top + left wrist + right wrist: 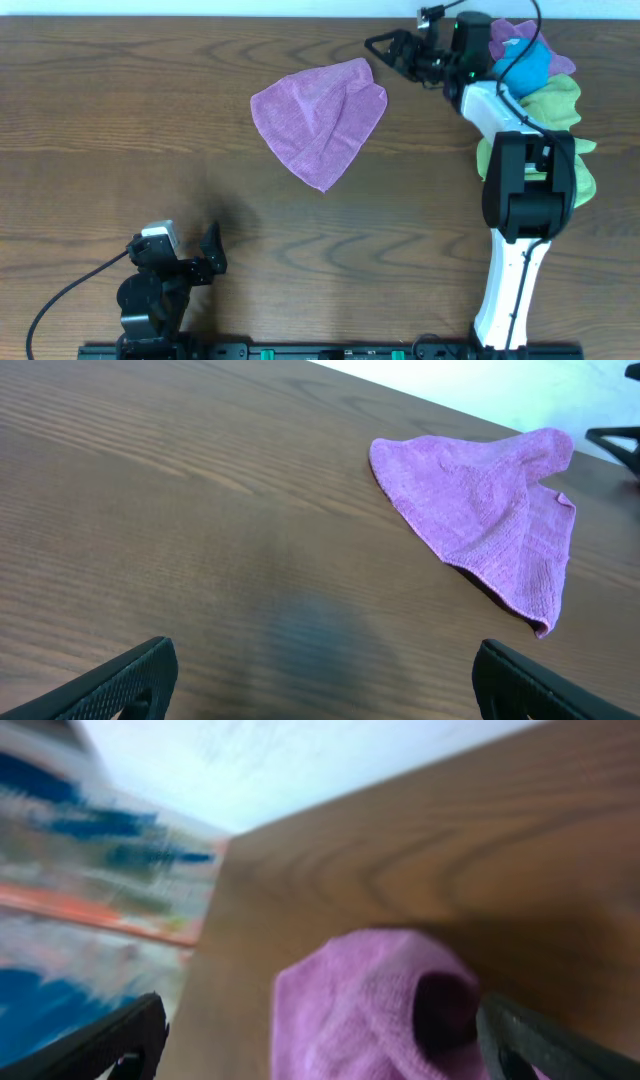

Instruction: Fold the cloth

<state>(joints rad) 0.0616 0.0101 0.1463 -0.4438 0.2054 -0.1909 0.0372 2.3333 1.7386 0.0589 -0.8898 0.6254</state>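
The lavender cloth [320, 115] lies crumpled in a rough triangle on the wooden table, at the upper middle of the overhead view. It also shows in the left wrist view [485, 520] and, blurred, in the right wrist view [380, 1010]. My right gripper [390, 50] is open and empty, just right of the cloth's top right corner; in its wrist view the cloth sits between its fingers [330, 1045]. My left gripper [212, 252] is open and empty near the front left, far from the cloth [325, 685].
A pile of other cloths sits at the far right: a purple and bright blue bunch [525, 50] and a lime-green cloth [560, 110], partly under my right arm. The table's far edge runs just behind the right gripper.
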